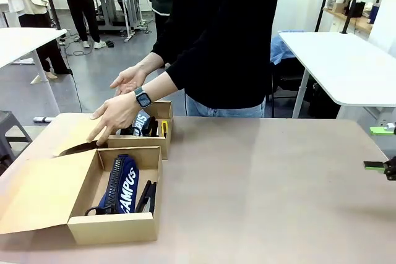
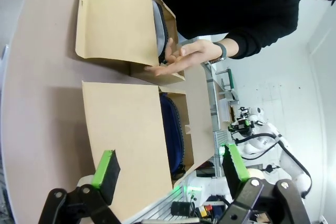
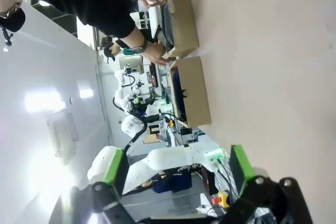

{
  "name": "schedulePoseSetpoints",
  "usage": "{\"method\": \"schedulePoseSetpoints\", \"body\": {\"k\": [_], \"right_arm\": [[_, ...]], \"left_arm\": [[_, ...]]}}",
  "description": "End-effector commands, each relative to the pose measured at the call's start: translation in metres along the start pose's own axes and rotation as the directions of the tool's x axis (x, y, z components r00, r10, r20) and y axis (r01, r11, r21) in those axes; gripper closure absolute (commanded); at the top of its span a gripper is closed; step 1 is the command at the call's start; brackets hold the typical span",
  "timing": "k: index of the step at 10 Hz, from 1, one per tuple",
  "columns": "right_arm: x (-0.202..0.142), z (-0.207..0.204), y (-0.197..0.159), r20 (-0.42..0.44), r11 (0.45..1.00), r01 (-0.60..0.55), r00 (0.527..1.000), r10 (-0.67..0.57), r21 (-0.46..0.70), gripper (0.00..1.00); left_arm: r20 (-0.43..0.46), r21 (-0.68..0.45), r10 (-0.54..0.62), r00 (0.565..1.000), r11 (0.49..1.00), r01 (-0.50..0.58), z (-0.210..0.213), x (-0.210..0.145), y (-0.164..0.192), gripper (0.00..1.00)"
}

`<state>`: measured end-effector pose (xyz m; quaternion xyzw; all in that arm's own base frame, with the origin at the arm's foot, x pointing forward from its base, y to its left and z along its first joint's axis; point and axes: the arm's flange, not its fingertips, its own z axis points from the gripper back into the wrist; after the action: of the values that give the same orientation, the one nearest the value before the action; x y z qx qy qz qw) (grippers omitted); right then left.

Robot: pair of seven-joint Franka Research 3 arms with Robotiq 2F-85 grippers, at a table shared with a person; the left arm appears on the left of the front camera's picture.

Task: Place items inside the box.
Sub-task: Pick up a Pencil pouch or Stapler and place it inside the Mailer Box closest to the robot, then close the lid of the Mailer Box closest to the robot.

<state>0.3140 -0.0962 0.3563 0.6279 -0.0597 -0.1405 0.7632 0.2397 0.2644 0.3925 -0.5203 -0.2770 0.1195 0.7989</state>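
Left tool [image 2: 170,174] is hanging above the desk [image 1: 260,183] with its green pads spread wide, nothing between them. Straight ahead of it sits the near box [image 2: 131,129], lid flap folded flat toward the tool, and the navy pouch [image 1: 120,185] is lying inside (white "CAMPUS" lettering facing up) with a stapler [image 1: 147,197] right beside it. Past that one, touching it, is the far box [image 2: 123,22].

The person's left hand [image 1: 114,115] reaches down palm-down, fingers together, onto the far box's flap, a watch [image 1: 143,97] on that wrist. Their right hand [image 1: 128,80] is held behind it, just above the box. A yellow knife [image 1: 164,128] and some dark stuff sit in the far box, can't tell exactly what.

Right tool [image 3: 176,174] is also gaping wide with nothing in it, tilted over the bare desk, both boxes well apart from it. In the front view its green tips [image 1: 375,165] poke in at the right edge.
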Motion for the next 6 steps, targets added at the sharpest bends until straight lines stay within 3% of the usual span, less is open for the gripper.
{"method": "schedulePoseSetpoints", "body": {"k": [1, 6], "right_arm": [[-0.0055, 0.0100, 0.0310, 0.042, 0.999, 0.032, 0.999, -0.033, 0.003, 0.00], [-0.0055, 0.0100, 0.0310, 0.042, 0.999, 0.032, 0.999, -0.033, 0.003, 0.00]], "left_arm": [[0.020, -0.024, -0.021, 1.000, 0.999, 0.021, -0.0003, 0.0004, -0.0002, 0.00], [0.020, -0.024, -0.021, 1.000, 0.999, 0.021, -0.0003, 0.0004, -0.0002, 0.00]]}}
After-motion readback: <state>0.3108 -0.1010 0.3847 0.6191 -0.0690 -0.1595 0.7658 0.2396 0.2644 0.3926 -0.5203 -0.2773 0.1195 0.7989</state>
